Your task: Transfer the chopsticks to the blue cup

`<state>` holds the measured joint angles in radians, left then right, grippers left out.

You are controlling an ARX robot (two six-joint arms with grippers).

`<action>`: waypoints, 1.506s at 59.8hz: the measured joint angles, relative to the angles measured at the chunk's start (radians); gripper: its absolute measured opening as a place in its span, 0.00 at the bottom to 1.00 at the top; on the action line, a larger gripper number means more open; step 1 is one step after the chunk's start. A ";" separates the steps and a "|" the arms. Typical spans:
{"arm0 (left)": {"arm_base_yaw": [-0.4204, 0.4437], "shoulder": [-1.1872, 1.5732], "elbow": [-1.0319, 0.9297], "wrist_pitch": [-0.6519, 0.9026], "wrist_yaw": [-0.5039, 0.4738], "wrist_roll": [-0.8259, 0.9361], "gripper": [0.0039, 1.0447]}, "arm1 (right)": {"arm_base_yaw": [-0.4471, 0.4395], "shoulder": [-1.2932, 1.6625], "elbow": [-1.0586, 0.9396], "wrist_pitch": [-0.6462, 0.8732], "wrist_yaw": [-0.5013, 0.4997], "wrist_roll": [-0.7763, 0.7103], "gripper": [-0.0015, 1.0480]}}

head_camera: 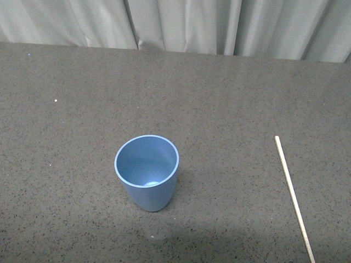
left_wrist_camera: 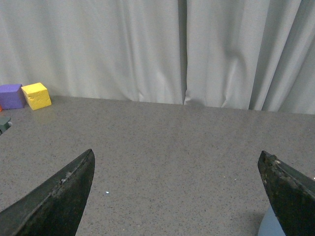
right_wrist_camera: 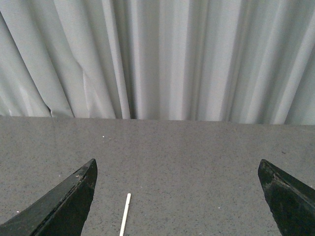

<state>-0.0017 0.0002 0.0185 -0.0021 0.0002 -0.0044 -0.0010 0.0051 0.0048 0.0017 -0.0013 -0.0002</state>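
The blue cup (head_camera: 147,171) stands upright and empty on the dark speckled table, near the middle front. One pale wooden chopstick (head_camera: 294,198) lies flat on the table at the right, running from mid-depth toward the front edge, well apart from the cup. Neither arm shows in the front view. My left gripper (left_wrist_camera: 177,162) is open and empty; a sliver of the blue cup (left_wrist_camera: 268,226) shows beside one finger. My right gripper (right_wrist_camera: 177,167) is open and empty above the table, with the chopstick's far end (right_wrist_camera: 125,214) between its fingers, nearer one of them.
A pale curtain (head_camera: 219,24) hangs behind the table's far edge. A yellow block (left_wrist_camera: 36,95) and a purple block (left_wrist_camera: 12,96) sit by the curtain in the left wrist view.
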 joint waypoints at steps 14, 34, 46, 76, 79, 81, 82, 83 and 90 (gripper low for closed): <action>0.000 0.000 0.000 0.000 -0.002 0.000 0.94 | 0.101 0.091 0.007 0.019 0.295 -0.141 0.91; 0.000 0.000 0.000 0.000 0.000 0.000 0.94 | 0.155 0.901 0.213 0.190 0.163 -0.056 0.91; 0.000 0.000 0.000 0.000 0.000 0.000 0.94 | 0.193 1.284 0.389 0.187 0.100 0.061 0.91; 0.000 0.000 0.000 0.000 0.000 0.000 0.94 | 0.236 1.820 0.671 0.029 0.028 0.257 0.91; 0.000 0.000 0.000 0.000 0.000 0.000 0.94 | 0.236 1.843 0.690 0.016 0.023 0.262 0.91; 0.000 0.000 0.000 0.000 0.000 0.000 0.94 | 0.236 1.854 0.699 0.015 0.020 0.265 0.91; 0.000 0.000 0.000 0.000 -0.001 0.000 0.94 | 0.236 1.859 0.702 0.014 0.018 0.267 0.91; 0.000 0.000 0.000 0.000 0.000 0.000 0.94 | 0.236 1.870 0.710 0.013 0.017 0.267 0.91; 0.000 0.000 0.000 0.000 0.000 0.000 0.94 | 0.235 1.909 0.742 0.000 0.010 0.273 0.91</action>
<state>-0.0017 0.0002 0.0185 -0.0021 -0.0002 -0.0044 0.2344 1.9137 0.7464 0.0021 0.0082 0.2726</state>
